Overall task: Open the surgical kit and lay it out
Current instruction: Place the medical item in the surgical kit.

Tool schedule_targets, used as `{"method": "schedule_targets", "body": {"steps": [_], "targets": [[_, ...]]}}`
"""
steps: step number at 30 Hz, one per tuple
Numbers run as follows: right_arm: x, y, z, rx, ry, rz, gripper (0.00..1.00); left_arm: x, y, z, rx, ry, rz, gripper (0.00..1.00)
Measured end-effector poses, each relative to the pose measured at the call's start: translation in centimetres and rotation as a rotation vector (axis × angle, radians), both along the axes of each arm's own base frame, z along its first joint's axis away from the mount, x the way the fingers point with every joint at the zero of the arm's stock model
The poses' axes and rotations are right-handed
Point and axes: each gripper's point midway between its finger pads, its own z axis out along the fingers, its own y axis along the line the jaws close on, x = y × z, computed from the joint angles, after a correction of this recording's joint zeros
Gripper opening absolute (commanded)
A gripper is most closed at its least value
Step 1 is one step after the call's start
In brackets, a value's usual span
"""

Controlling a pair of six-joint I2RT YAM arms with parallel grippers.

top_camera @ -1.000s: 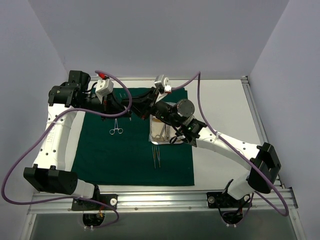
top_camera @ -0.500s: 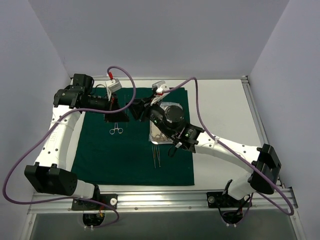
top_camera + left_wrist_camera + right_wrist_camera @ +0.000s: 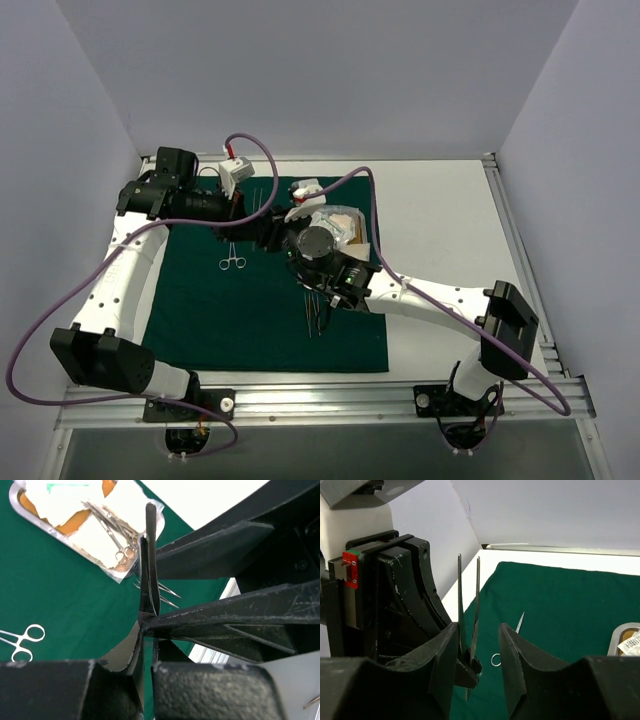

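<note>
The dark green cloth (image 3: 200, 310) lies spread flat on the table. On its far right stands the steel tray (image 3: 56, 536), holding white gauze (image 3: 55, 502) and ring-handled clamps (image 3: 112, 530). My left gripper (image 3: 243, 212) (image 3: 147, 625) is shut on thin tweezers (image 3: 150, 555) (image 3: 477, 595) and holds them above the cloth. My right gripper (image 3: 268, 232) (image 3: 479, 650) is open, its fingers on either side of those tweezers, which stand close to its left finger. One clamp (image 3: 231, 262) and another pair of tweezers (image 3: 312, 315) lie on the cloth.
Bare white table (image 3: 440, 220) extends to the right of the cloth. Purple cables (image 3: 380, 230) loop above both arms. Grey walls close in the left, back and right sides. A metal rail (image 3: 320, 400) runs along the near edge.
My right arm has come down and turned, still covering part of the tray, and its gripper has gone from shut to open. My left gripper has come down, still shut on the tweezers.
</note>
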Motion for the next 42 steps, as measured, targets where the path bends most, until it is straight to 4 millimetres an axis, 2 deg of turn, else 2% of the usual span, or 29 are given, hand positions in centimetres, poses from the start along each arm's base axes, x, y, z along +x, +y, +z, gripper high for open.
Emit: {"method": "schedule_targets", "body": {"steps": [3, 7, 11, 14, 15, 16, 18, 19, 23, 26, 29, 34, 35, 37, 42], "targets": [[0.3, 0.1, -0.2, 0.006, 0.011, -0.02, 0.28, 0.2, 0.1, -0.4, 0.019, 0.002, 0.016, 0.02], [0.6, 0.8, -0.2, 0.022, 0.023, -0.034, 0.08, 0.7, 0.2, -0.6, 0.04, -0.014, 0.032, 0.02], [0.9, 1.2, -0.3, 0.028, 0.039, -0.047, 0.0, 1.1, 0.4, -0.8, 0.064, -0.027, 0.05, 0.02], [1.2, 1.3, -0.8, 0.034, 0.056, -0.055, 0.0, 1.4, 0.6, -1.2, 0.085, -0.029, 0.065, 0.02], [1.3, 1.3, -0.9, 0.038, 0.066, -0.056, 0.0, 1.4, 0.7, -1.4, 0.089, -0.027, 0.067, 0.05], [1.3, 1.3, -1.1, 0.042, 0.074, -0.054, 0.0, 1.4, 0.7, -1.4, 0.093, -0.028, 0.068, 0.23], [1.7, 1.1, -1.2, 0.061, 0.091, -0.054, 0.0, 1.6, 0.7, -1.5, 0.099, -0.038, 0.068, 0.4], [2.0, 0.8, -1.5, 0.066, 0.099, -0.061, 0.0, 1.5, 0.6, -1.5, 0.097, -0.036, 0.063, 0.54], [3.6, -1.0, -3.7, 0.038, 0.145, -0.107, 0.0, 0.9, 0.3, -1.5, 0.093, -0.027, 0.039, 0.73], [4.1, -2.9, -5.8, -0.023, 0.191, -0.14, 0.0, 0.2, 0.3, -1.2, 0.095, -0.015, 0.019, 0.79], [4.0, -5.0, -6.7, -0.079, 0.249, -0.147, 0.0, -0.5, 0.7, -0.6, 0.098, -0.022, -0.007, 0.79], [1.8, -8.5, -7.4, -0.144, 0.381, -0.125, 0.0, -1.0, 2.5, -1.0, 0.108, -0.002, 0.007, 0.79], [1.1, -9.1, -8.0, -0.153, 0.414, -0.115, 0.0, -0.9, 3.2, -1.2, 0.111, 0.007, 0.021, 0.79], [-0.5, -10.1, -10.6, -0.184, 0.503, -0.085, 0.0, -0.7, 4.0, -1.7, 0.116, 0.019, 0.042, 0.79], [-4.7, -12.4, -19.5, -0.324, 0.752, -0.04, 0.0, -0.7, 4.7, -2.5, 0.122, 0.036, 0.055, 0.79]]}}
